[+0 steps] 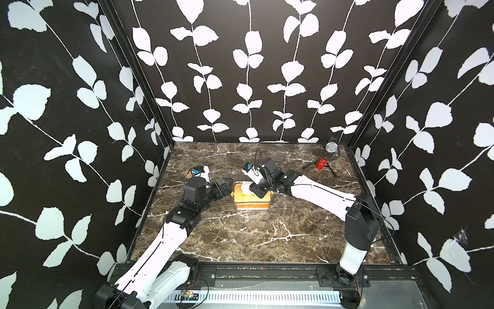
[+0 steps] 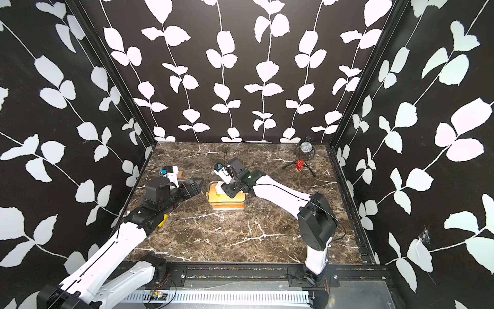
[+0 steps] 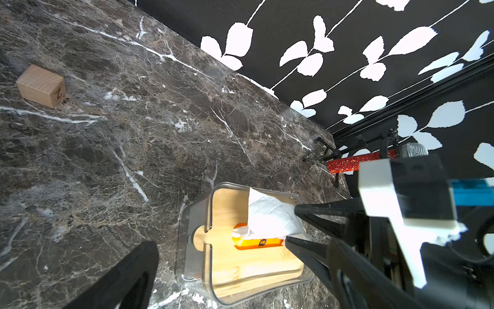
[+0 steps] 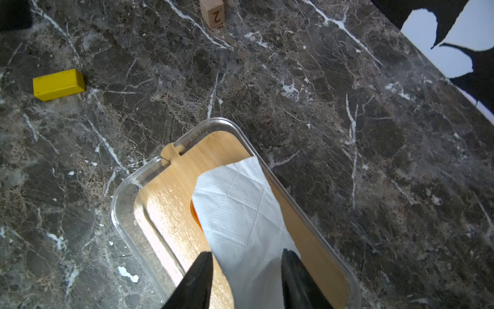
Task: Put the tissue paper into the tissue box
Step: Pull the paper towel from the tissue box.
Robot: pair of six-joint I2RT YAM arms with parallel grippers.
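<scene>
The tissue box [image 1: 252,210] is a clear tub standing mid-table, seen in both top views [image 2: 227,210], with its bamboo lid [image 3: 240,264] lying on top. The tissue paper pack sits inside; its orange top [image 3: 256,243] shows through the lid's slot. A white sheet [image 4: 240,208] sticks up through the slot. My right gripper [image 4: 247,255] hangs over the box [image 1: 256,193], open, its fingers standing on either side of the sheet without pinching it. My left gripper [image 1: 229,187] is wide open at the box's left end, holding nothing.
A wooden cube marked 2 [image 3: 41,85] lies at the back left, behind the left arm. A yellow block [image 4: 58,84] lies by the left arm [image 2: 161,223]. A red microphone on a tripod [image 1: 324,157] stands in the back right corner.
</scene>
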